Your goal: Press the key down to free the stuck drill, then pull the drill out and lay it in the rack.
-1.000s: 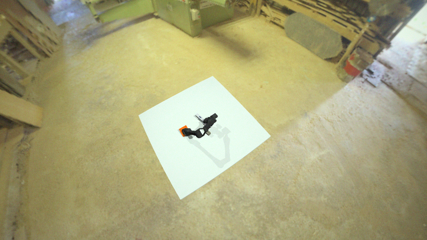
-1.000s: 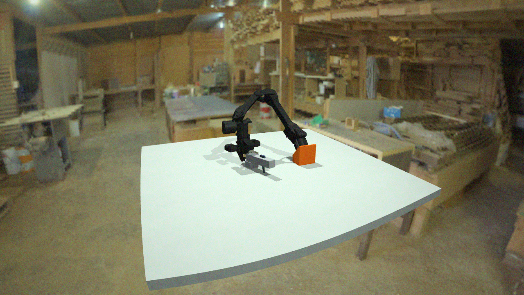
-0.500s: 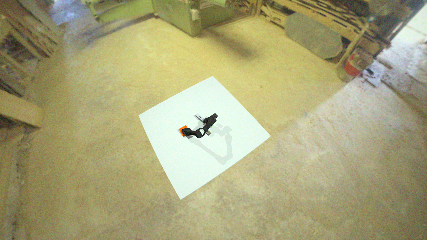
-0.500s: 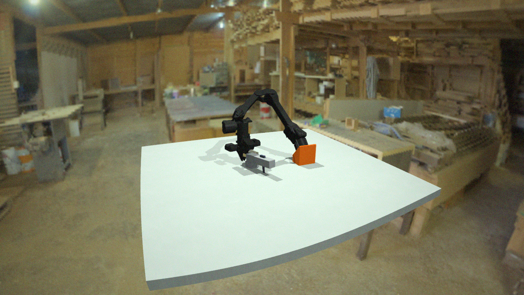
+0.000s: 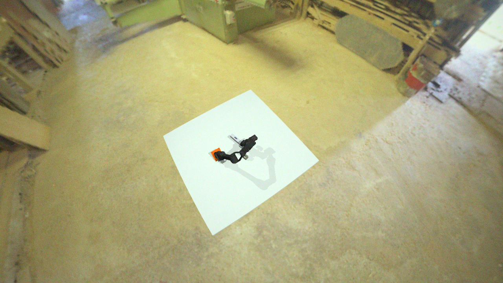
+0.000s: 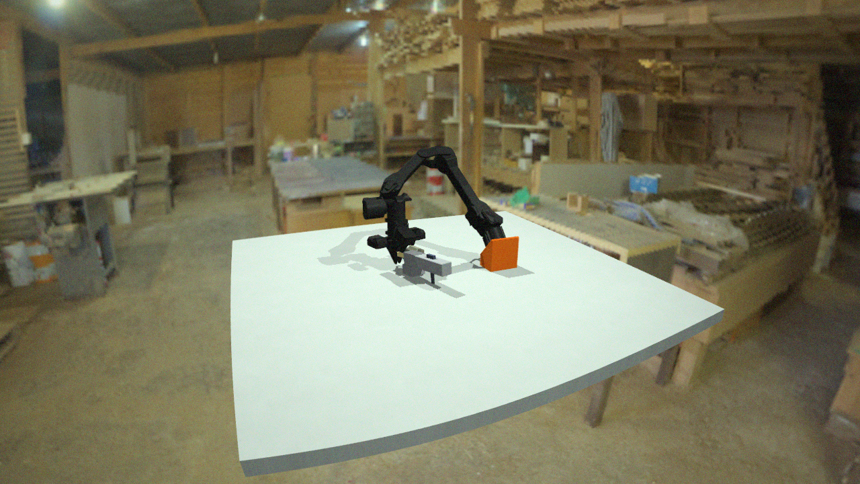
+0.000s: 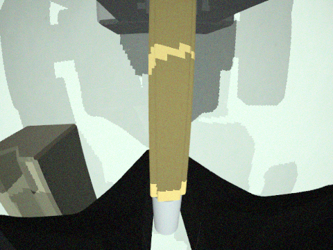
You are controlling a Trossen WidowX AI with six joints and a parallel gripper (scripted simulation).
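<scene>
Your hand (image 5: 243, 143) (image 6: 396, 259) (image 7: 161, 155) is nearly closed, gripping the drill (image 6: 400, 255) (image 7: 170, 104) across its sides beyond the grey holder (image 5: 234, 138) (image 6: 426, 263) (image 7: 121, 28), presumably so you can draw it out lengthwise, with its pale end (image 7: 166, 217) left exposed past the fingers.

Arm (image 5: 234, 157) (image 6: 437, 157) black, arched: from its foot at the arch's four o'clock in the exterior view, it rises to an elbow at twelve, then drops to the wrist at eight. Forearm slopes down toward eight; wrist (image 6: 395, 212) hangs near upright, gripper (image 6: 396, 259) (image 7: 161, 155) pointing toward six. Fingers dark and tapered, entering the wrist view from four and eight o'clock, drawn close together and clamped with a narrow gap. Seen from above, fingertips hidden, perhaps beneath the wrist.
</scene>
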